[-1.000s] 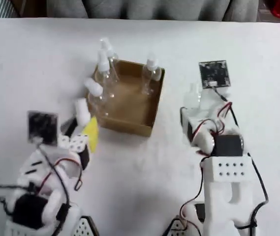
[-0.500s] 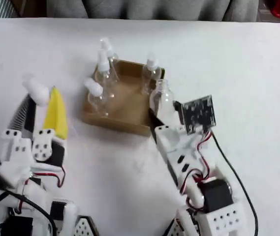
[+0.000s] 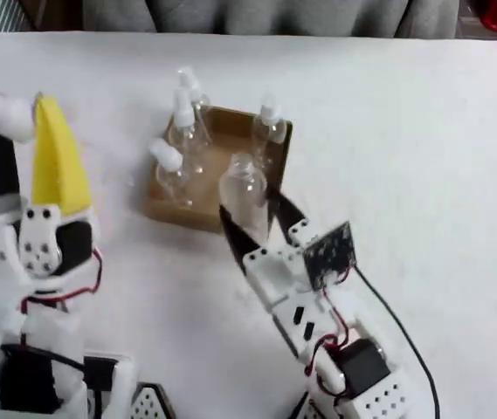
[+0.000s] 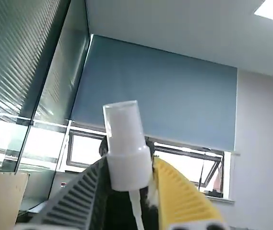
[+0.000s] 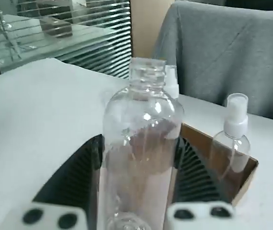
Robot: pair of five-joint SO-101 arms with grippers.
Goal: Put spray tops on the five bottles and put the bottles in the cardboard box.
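Grip on both pieces: bottle (image 3: 244, 194) right, spray top (image 3: 2, 112) left

My right gripper (image 3: 257, 218) extends from 5 o'clock. Its black jaws are clamped around the clear, uncapped bottle, which stands upright at the 5 o'clock rim of the cardboard box (image 3: 176, 212) (over it or just outside, I cannot tell). My left gripper (image 3: 17, 118) is raised at the box's 9 o'clock, well apart from it, pinching the white spray top between grey and yellow fingers (image 3: 56, 161); the dip tube hangs between them. Four capped bottles (image 3: 182, 131) stand in the box, three along its 9 o'clock side and one in the 1 o'clock corner.
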